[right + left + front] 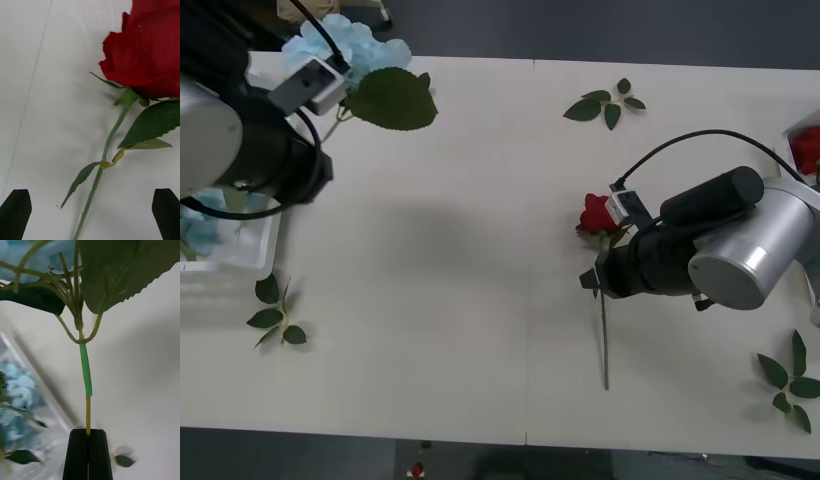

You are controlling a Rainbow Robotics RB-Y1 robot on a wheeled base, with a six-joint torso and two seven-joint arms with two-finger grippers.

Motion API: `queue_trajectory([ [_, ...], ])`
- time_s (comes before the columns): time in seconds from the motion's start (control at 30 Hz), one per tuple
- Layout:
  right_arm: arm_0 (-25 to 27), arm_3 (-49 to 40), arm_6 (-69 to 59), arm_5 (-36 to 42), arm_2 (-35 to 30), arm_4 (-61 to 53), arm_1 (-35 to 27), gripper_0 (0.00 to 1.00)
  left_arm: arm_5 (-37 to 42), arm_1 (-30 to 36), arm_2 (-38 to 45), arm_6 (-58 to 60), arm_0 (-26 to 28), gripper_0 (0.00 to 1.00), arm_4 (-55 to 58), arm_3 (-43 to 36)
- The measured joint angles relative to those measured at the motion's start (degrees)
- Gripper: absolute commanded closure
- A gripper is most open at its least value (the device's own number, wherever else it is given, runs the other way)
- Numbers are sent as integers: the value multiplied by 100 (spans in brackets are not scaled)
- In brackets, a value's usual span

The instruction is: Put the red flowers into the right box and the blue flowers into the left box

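On the right half of the tabletop (480, 250), the right gripper (90, 213) is hovering low over a red rose (596, 214) that is lying flat, head toward the far edge and stem (605, 345) running back toward the robot. In the right wrist view its black fingers (15, 213) are standing wide apart, one on each side of the stem, neither touching it; the stem is passing between them nearer the one finger than the other, with the head well ahead of the tips. The rose head is cut off at that view's edge, and in the front view the arm is covering the upper part of the stem.

At the far left, the left gripper (88, 444) is holding a blue flower (345, 45) above the tabletop. Its fingers are pressed together on the bare lower end of the stem (86, 375), with the pale-blue head and a broad leaf (392, 98) sticking out beyond them. The arm is hiding part of the stem in the front view.

The left box (250, 262) is sitting under that arm at the left edge, mostly hidden, with more blue flowers (17, 390) lying in it. The right box (792, 135) is showing as a corner at the right edge, with something red (806, 150) inside, too cut off to make out. Leaf sprigs (607, 103) are lying scattered on the tabletop.
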Motion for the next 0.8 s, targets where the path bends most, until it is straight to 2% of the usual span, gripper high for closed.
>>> queue_trajectory([
  [0.17,0,271,-373,-1,0,21,7,5,0,650,748,-708,0,100,285,172],
  [0.3,0,498,-389,-1,0,248,174,5,0,1122,1044,-1233,2,100,517,811],
  [0.43,-1,717,-390,-2,-1,382,459,5,0,1478,1278,-1925,70,100,288,1432],
  [0.67,-4,929,-455,-2,-1,441,815,5,-17,1706,1487,-2731,307,100,-415,2436],
  [0.8,-7,961,-501,-2,-1,613,932,5,-492,1706,1487,-2985,307,100,-508,3120],
])
